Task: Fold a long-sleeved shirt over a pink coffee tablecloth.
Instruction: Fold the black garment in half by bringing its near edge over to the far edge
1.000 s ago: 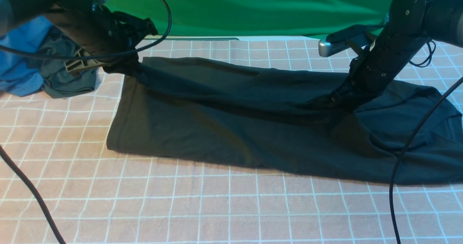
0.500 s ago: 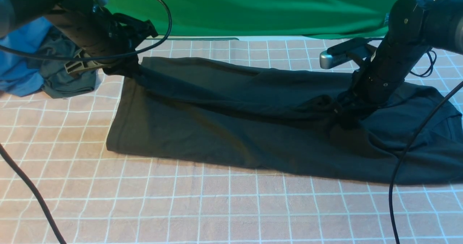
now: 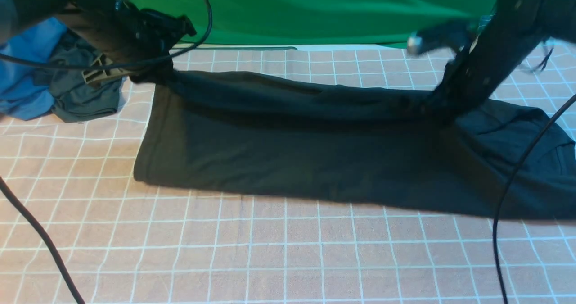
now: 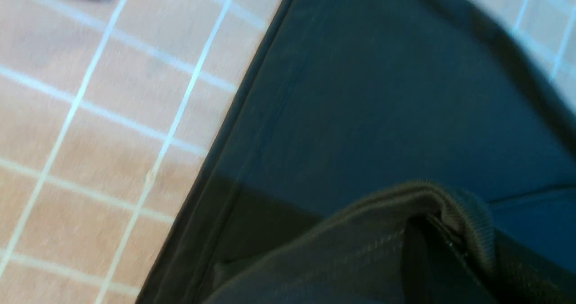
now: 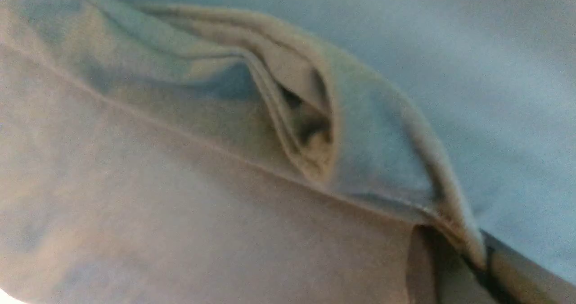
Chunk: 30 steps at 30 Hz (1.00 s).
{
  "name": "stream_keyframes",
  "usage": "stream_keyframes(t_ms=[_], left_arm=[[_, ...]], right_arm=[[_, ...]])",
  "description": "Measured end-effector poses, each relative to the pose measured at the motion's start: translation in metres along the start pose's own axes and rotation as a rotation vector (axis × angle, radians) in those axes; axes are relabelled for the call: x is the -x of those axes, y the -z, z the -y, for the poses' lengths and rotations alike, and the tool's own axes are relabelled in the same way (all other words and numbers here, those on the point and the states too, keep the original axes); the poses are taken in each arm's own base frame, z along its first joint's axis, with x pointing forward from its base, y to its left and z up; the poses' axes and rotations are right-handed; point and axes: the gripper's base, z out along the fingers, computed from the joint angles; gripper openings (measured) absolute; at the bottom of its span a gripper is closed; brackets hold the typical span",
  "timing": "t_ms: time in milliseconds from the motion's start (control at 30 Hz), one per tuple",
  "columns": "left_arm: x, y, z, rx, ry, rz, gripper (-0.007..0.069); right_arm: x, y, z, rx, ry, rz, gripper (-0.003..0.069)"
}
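Note:
The black long-sleeved shirt (image 3: 288, 151) lies stretched sideways across the pink coffee tablecloth (image 3: 270, 250). Its far edge is raised between my two grippers. My left gripper (image 3: 150, 76) is shut on the shirt's far left corner. My right gripper (image 3: 434, 108) is shut on a bunch of the shirt further right. In the left wrist view a ribbed, stitched fold of the shirt (image 4: 382, 92) is pinched in the left gripper (image 4: 445, 245), above the gridded tablecloth (image 4: 112, 115). In the right wrist view, folded shirt fabric (image 5: 180, 205) fills the picture and is clamped in the right gripper (image 5: 477, 259).
A blue garment (image 3: 22, 88) and a smaller dark garment (image 3: 85, 97) lie heaped at the back left. A green backdrop (image 3: 315, 11) hangs behind the table. Black cables cross the front left (image 3: 36, 236) and the right (image 3: 508, 196).
The right arm has stayed roughly in place, and the shirt's far edge is a little tauter. The left arm lifted slightly. The shirt's near edge slid a little away from me.

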Motion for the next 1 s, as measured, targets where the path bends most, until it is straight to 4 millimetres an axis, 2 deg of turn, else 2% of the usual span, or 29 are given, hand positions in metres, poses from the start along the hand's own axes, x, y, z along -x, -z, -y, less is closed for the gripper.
stream_keyframes(t_ms=[100, 267, 500, 1000], left_arm=[[0.005, -0.001, 0.002, -0.018, -0.003, 0.053, 0.0046], [0.010, -0.011, -0.001, -0.028, 0.025, 0.080, 0.0046], [0.026, -0.035, -0.019, -0.024, 0.140, 0.074, 0.0046], [0.041, -0.077, -0.016, -0.078, 0.167, 0.152, 0.0046]], right_arm=[[0.008, 0.009, 0.005, -0.017, 0.035, 0.046, 0.0065], [0.012, 0.009, 0.006, -0.031, 0.063, 0.079, 0.0065], [0.012, -0.016, 0.008, -0.020, 0.068, 0.066, 0.0065], [0.026, -0.044, 0.017, -0.079, 0.076, 0.180, 0.0065]])
